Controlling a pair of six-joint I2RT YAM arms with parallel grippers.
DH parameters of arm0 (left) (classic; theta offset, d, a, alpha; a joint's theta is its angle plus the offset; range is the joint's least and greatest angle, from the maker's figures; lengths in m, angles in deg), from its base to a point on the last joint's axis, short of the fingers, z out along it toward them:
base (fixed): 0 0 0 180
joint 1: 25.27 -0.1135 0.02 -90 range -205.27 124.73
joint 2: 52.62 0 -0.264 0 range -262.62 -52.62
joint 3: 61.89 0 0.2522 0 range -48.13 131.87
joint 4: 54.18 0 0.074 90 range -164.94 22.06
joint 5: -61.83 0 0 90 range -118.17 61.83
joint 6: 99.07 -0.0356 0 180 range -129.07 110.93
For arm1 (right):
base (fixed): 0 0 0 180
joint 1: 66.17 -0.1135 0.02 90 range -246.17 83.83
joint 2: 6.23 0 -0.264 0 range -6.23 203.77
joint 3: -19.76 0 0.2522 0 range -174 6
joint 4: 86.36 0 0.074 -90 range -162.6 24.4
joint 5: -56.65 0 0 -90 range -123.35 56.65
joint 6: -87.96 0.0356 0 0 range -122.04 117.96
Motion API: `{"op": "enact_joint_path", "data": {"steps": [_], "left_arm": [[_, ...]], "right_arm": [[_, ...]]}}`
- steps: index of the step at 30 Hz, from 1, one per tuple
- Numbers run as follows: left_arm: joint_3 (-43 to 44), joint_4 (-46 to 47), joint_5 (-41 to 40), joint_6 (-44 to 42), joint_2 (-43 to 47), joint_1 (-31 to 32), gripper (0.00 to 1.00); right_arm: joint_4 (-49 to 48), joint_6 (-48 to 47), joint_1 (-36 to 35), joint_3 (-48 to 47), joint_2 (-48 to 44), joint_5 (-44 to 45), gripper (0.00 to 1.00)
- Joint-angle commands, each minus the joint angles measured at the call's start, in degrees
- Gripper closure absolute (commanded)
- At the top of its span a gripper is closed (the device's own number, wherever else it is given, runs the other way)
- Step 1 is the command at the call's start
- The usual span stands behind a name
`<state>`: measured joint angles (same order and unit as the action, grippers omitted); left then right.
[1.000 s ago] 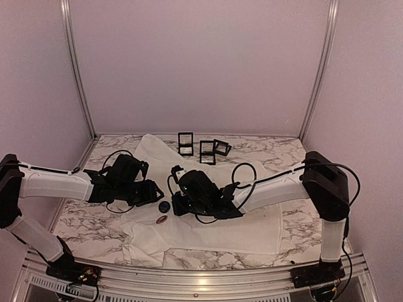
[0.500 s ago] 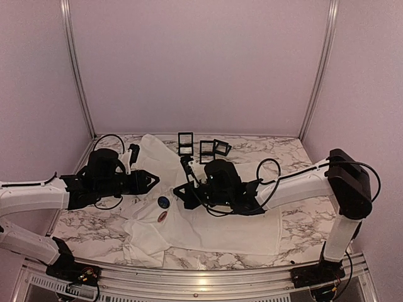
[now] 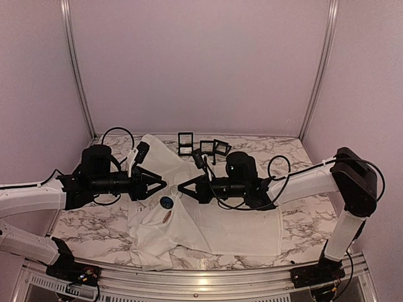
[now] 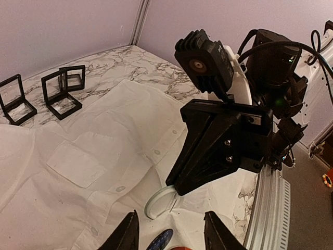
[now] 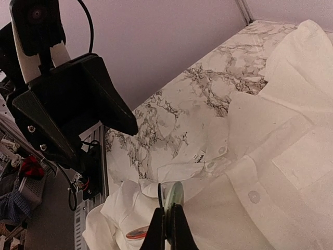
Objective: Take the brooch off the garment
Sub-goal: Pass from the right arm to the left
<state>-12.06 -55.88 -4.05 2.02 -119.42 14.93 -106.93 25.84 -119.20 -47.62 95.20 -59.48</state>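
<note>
The garment [image 3: 214, 220] is a white button-up shirt spread on the marble table, its pocket [image 4: 78, 164] facing up. My right gripper [image 5: 167, 214] is shut on the edge of a round white brooch [image 5: 176, 195], and the cloth bunches up toward it. The left wrist view shows that brooch [image 4: 157, 204] under the right gripper's tip [image 4: 179, 188]. My left gripper [image 4: 171, 235] hangs open just in front of it, nothing between its fingers. A blue brooch [image 3: 167, 202] and a red one [image 3: 166, 216] sit on the cloth just below.
Three small black display frames [image 3: 185, 143] [image 3: 208, 151] [image 3: 221, 147] stand at the back of the table beyond the shirt's side edge. The metal front rail [image 4: 270, 208] runs close on the near side. Both arms meet tip to tip over the shirt's left half.
Both grippers have risen and now point at each other. The right one has pulled the white brooch and the cloth up, bunching the shirt. The left gripper drew back, then returned.
</note>
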Motion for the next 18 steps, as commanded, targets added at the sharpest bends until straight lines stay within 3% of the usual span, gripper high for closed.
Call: {"op": "enact_joint_path", "data": {"steps": [1, 13, 18], "left_arm": [[1.0, 2.3, 8.2, -6.8, -1.6, -1.1, 0.56], [1.2, 3.3, 11.8, -3.3, -3.4, -1.7, 0.60], [-0.3, 2.4, 11.3, -5.6, -1.8, -1.7, 0.63]], "right_arm": [[-4.3, 0.6, 0.8, -0.7, -1.2, -8.3, 1.00], [-0.7, -2.5, 1.4, -3.6, -0.7, -13.7, 1.00], [3.5, -5.3, 1.4, -6.2, -0.2, -15.5, 1.00]]}}
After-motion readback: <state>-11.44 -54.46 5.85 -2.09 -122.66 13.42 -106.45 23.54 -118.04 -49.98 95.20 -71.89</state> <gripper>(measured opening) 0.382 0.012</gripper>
